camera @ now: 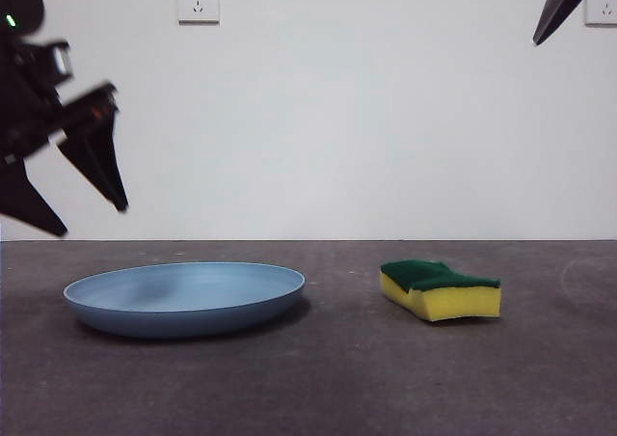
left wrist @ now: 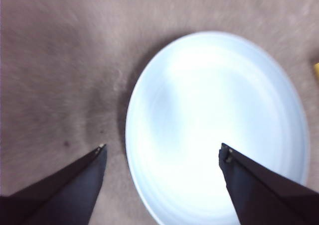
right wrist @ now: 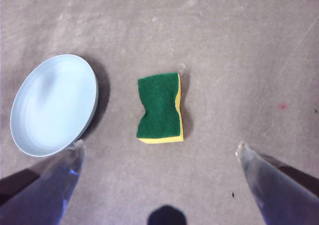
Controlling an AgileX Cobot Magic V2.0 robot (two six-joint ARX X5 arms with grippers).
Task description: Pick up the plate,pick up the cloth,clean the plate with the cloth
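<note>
Front view shows the wide, shallow, round light blue plastic-looking plate (camera: 184, 297) lying flat on the dark grey table (camera: 318, 388), with the rectangular yellow foam sponge with a dark green scouring layer (camera: 441, 290) well apart from it, green side up. The left gripper (camera: 92, 200) hangs in the air above the plate's outer edge, jaws spread wide and holding nothing; in its wrist view the plate (left wrist: 214, 125) lies below between the jaws. The right gripper (right wrist: 159, 150) waits high over the sponge (right wrist: 160, 108), jaws also wide apart and empty. The plate looks light, stiff and smooth, likely slippery, so the thin rim seems the only place to pinch; the sponge looks soft and compressible, easily squeezed across its narrow waist.
</note>
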